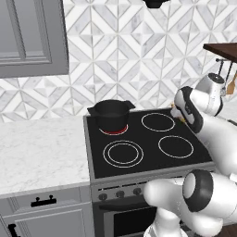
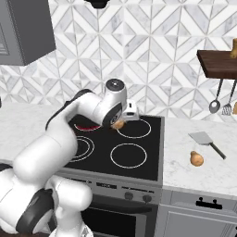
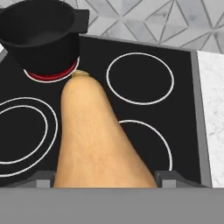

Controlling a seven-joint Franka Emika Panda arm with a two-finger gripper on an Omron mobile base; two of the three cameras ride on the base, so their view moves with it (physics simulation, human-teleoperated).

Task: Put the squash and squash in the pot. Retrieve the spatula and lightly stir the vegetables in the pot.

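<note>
I hold one squash between my fingers, set wide around its broad end, neck pointing forward toward the pot. I am above the middle of the stove; the pot sits on the back left burner, whose ring glows red. The second squash lies on the worktop right of the stove, near the spatula.

Risks, as I judge them:
- The grip is on a rounded, tapering body; it may slip out over the glass.
- Released short, the squash strikes the near rim or handle and rolls away.
- A low approach may knock the pot off its burner.
</note>
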